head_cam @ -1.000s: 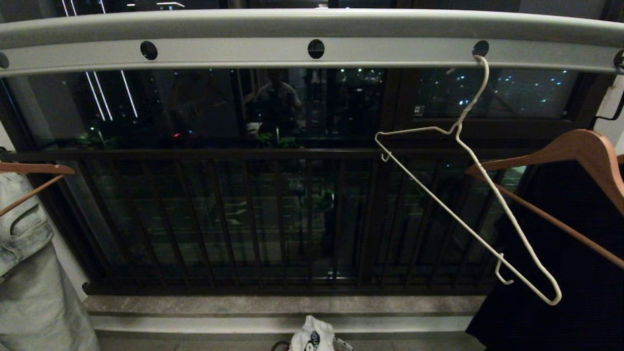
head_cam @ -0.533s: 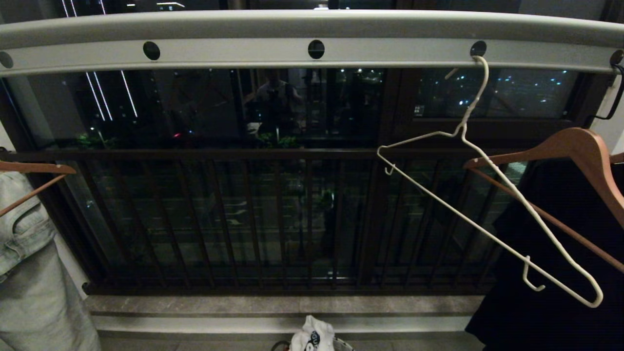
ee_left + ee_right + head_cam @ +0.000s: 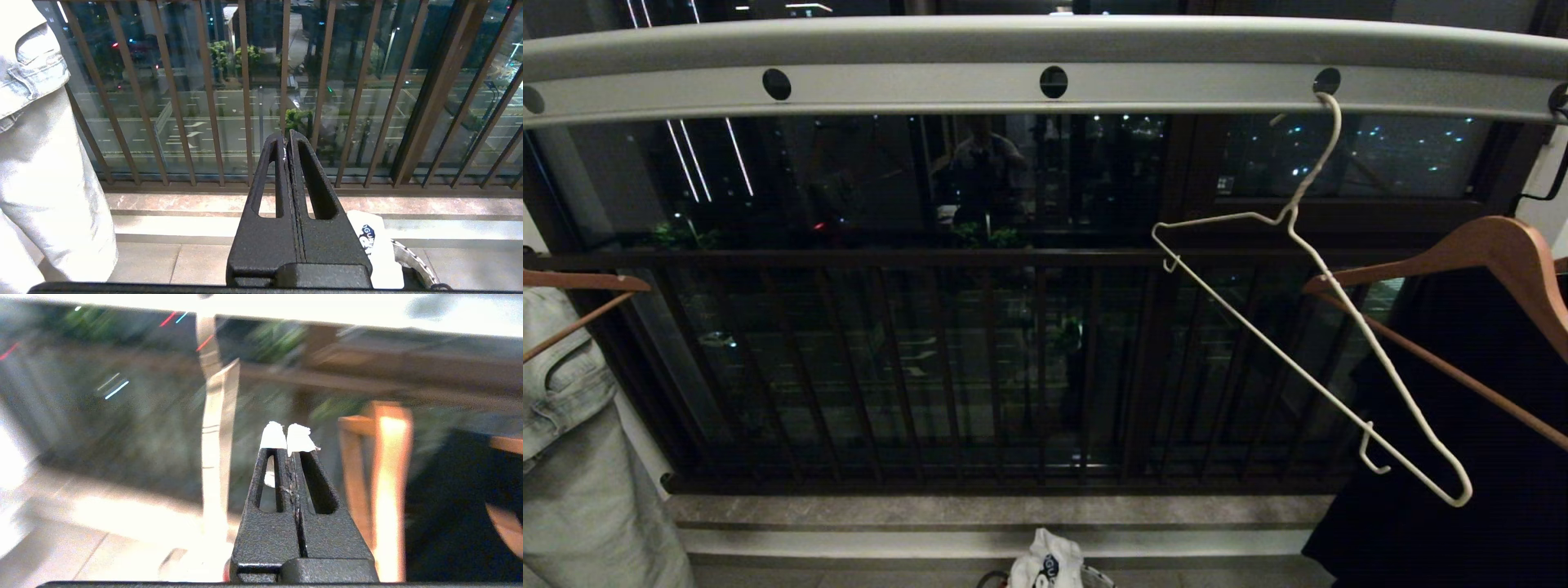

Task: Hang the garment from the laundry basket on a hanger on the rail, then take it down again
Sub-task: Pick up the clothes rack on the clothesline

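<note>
A dark balcony railing (image 3: 890,367) is running across the middle of the head view, with night windows behind it and a pale grey rail (image 3: 1045,61) spanning the top. At far left, pale jeans (image 3: 572,457) are hanging from a wooden hanger (image 3: 580,286). At bottom centre, the white garment (image 3: 1045,563) is poking out of the laundry basket (image 3: 412,261). Right of centre, the white wire hanger (image 3: 1307,327) is hanging tilted from a rail hole, beside a brown hanger (image 3: 1494,253) carrying dark cloth (image 3: 1462,490). The left gripper (image 3: 287,141) is sitting clenched, holding nothing; the right gripper (image 3: 289,435) is clenched empty too.
</note>
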Robot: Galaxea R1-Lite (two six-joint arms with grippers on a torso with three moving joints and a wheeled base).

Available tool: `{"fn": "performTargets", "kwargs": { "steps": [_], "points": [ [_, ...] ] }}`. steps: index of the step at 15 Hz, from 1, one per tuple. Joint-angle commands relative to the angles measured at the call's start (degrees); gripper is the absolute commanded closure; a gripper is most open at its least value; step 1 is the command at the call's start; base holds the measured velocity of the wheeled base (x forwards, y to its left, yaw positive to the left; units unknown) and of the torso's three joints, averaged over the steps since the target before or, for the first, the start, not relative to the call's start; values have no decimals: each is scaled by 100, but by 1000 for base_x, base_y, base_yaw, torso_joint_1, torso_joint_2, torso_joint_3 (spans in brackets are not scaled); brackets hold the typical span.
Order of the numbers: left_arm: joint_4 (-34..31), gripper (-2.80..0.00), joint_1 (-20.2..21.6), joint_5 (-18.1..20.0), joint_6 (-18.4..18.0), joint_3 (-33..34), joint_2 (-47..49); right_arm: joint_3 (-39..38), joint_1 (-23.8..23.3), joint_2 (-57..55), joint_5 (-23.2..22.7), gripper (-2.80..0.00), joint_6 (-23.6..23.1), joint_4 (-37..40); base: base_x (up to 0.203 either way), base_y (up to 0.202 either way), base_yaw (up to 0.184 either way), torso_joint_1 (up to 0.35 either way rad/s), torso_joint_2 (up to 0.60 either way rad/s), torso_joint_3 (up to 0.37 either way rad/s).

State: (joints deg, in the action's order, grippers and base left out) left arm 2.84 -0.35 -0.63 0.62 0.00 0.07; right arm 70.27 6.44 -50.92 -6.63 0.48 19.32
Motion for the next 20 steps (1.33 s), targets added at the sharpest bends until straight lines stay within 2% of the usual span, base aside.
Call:
{"fn": "performTargets", "kwargs": {
  "steps": [1,4,9,10,12,15,18,20],
  "points": [
    [6,0,0,-7,-1,88,1,785,885,-1395,23,0,52,405,0,0,0,0,0,0],
    [6,0,0,-7,-1,88,1,1469,1449,-2379,390,0,118,594,0,0,0,0,0,0],
    [6,0,0,-7,-1,88,1,1858,1571,-2906,558,0,111,1109,0,0,0,0,0,0],
    [6,0,0,-7,-1,88,1,1894,1571,-2942,602,-280,111,1162,0,0,0,0,0,0],
    [6,0,0,-7,-1,88,1,1980,1571,-3112,838,-280,111,1317,0,0,0,0,0,0],
    [6,0,0,-7,-1,88,1,1981,1562,-3333,847,-280,127,1281,0,0,0,0,0,0],
    [6,0,0,-7,-1,88,1,1923,1557,-3689,899,-280,206,784,0,0,0,0,0,0],
    [6,0,0,-7,-1,88,1,1906,1560,-3927,1080,-280,438,445,0,0,0,0,0,0]
  ]
}}
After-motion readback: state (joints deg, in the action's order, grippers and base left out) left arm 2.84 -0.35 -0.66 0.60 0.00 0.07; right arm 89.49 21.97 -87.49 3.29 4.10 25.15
